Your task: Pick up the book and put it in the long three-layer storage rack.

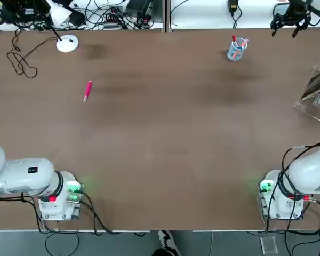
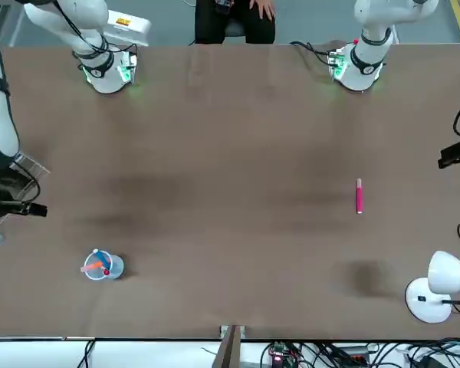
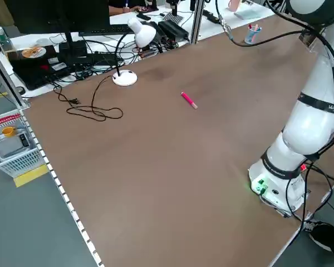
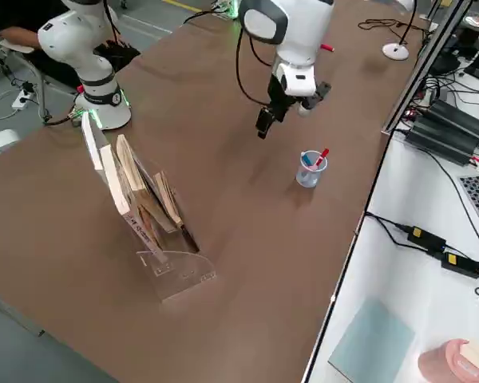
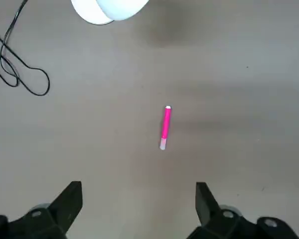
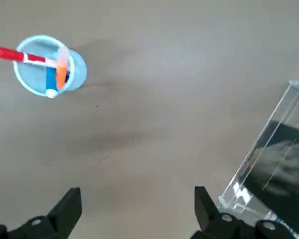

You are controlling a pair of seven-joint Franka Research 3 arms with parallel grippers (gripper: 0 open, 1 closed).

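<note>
looks to me like the placing part is done: the dark book with the pale hand on its cover (image 6: 284,172) is sitting in the clear acrylic rack (image 4: 184,277), leaning in there alongside other books (image 4: 128,187), and nothing is gripping it. the rack is standing over at the robot's right side of the table (image 1: 202,133).

the right gripper (image 6: 139,199) is hanging over the table between the rack and the cup of pens (image 1: 237,49), fingers spread wide apart with nothing between them, and it's touching neither one. the left gripper (image 5: 139,199) is waiting up over the far left part of the table, its fingers wide apart and empty too, with the pink marker (image 1: 87,91) lying on the tabletop beneath its camera.

so as far as i can judge, what's left is basically just parking the right arm, and nothing is calling for another grab. only thing i'd be watching is the rack: a careless swing back past it could be knocking those leaning books. can't tell whether the book is seated all the way down, tho.
</note>
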